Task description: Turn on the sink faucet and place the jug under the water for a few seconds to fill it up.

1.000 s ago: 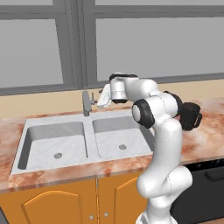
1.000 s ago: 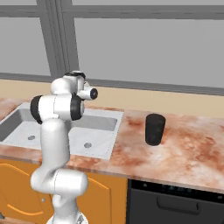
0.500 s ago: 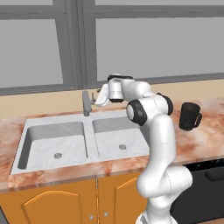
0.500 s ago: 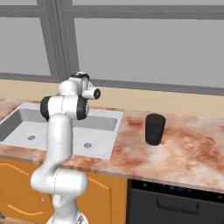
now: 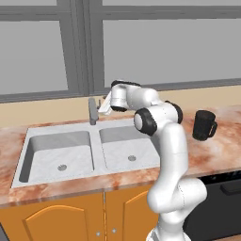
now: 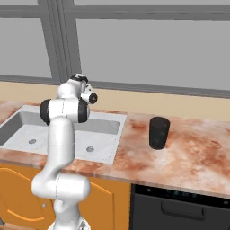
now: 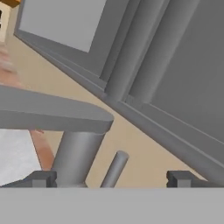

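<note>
Dark finger tips of the two-finger gripper [image 7: 111,178] stand wide apart with nothing clamped between them. In the hand view the thin grey metal lever handle [image 7: 114,169] rises in the gap between the tips, nearer the left one, and the upright post of the small grey metal sink faucet [image 7: 78,158] stands just beside that left tip, its flat spout reaching off to the left above it. I judge the hand has been brought in this close, jaws spread, so the lever can be nudged or pinched to start the flow; whether either tip already touches the lever cannot be told.

In the left base view the white hand [image 5: 105,104] sits just beside the faucet's right flank, level with its top, at the back rim of the pale grey-white double-basin sink [image 5: 56,134]. Both bowls lie below and in front of the jaws, and no blue stream shows, so the water appears to be off.

Well apart from the jaws, off to the arm's right past the sink's far edge, the black matte cylindrical jug [image 5: 204,125] stands upright on the mottled reddish stone counter [image 6: 188,152], loop handle turned to the side. It is untouched, probably left there until the faucet runs, since one gripper must do both jobs in turn.

Behind the faucet runs a beige backsplash under grey-framed windows [image 6: 148,40]; orange cabinet doors [image 5: 56,221] sit below the counter.
</note>
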